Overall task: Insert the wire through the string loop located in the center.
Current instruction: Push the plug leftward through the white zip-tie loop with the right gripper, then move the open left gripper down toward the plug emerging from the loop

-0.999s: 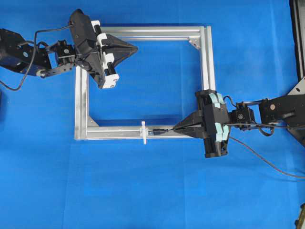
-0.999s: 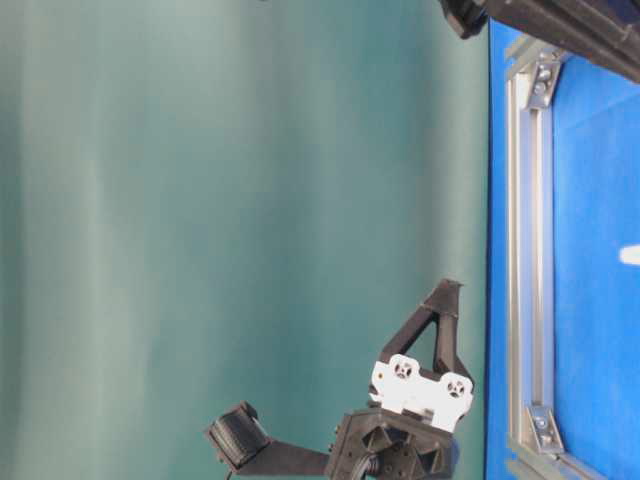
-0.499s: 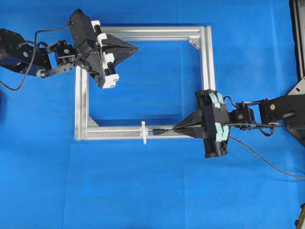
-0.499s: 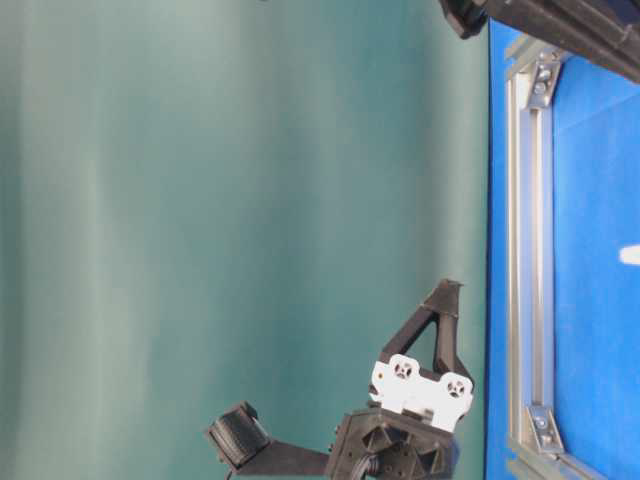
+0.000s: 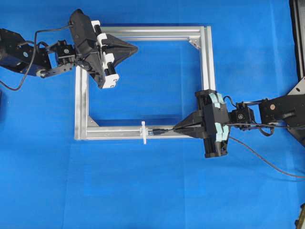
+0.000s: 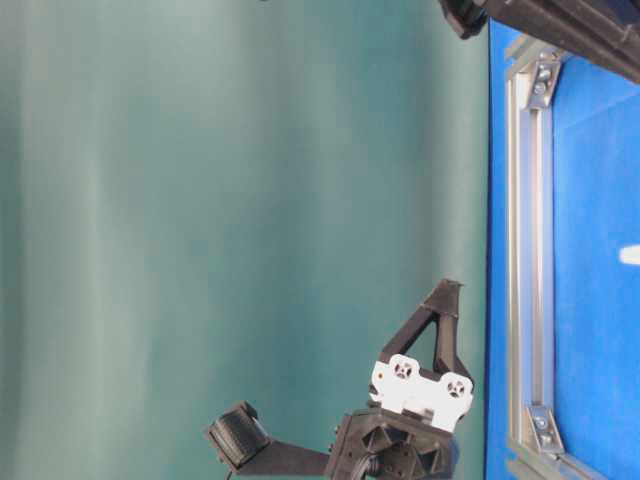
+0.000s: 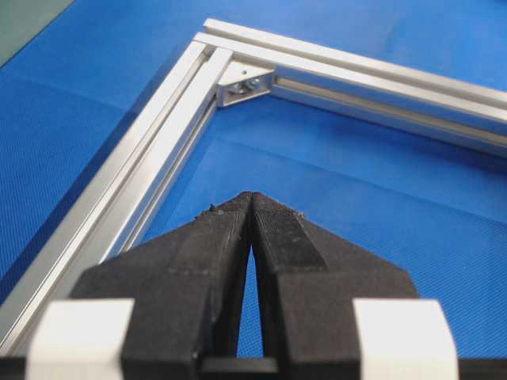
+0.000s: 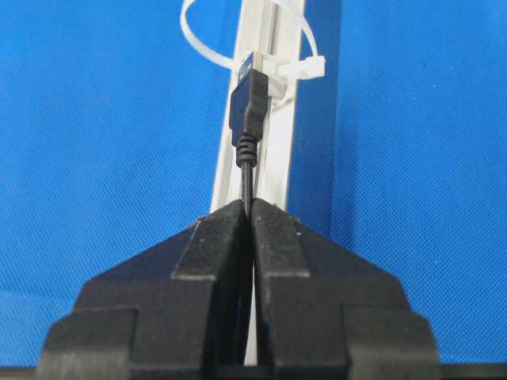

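Observation:
My right gripper (image 5: 175, 128) (image 8: 249, 204) is shut on the black wire (image 8: 248, 178), whose plug tip (image 5: 157, 130) (image 8: 249, 99) points along the front bar of the silver frame (image 5: 114, 132). The plug's end sits just short of the white string loop (image 5: 143, 132) (image 8: 207, 51), which stands upright around that bar. The rest of the wire (image 5: 259, 158) trails off to the right over the blue mat. My left gripper (image 5: 136, 47) (image 7: 251, 196) is shut and empty, hovering inside the frame's far left corner.
The rectangular aluminium frame has silver corner brackets (image 5: 194, 43) (image 7: 242, 83). In the table-level view the left arm (image 6: 420, 385) hangs above the frame's bar (image 6: 528, 260). Blue mat (image 5: 152, 191) lies all around.

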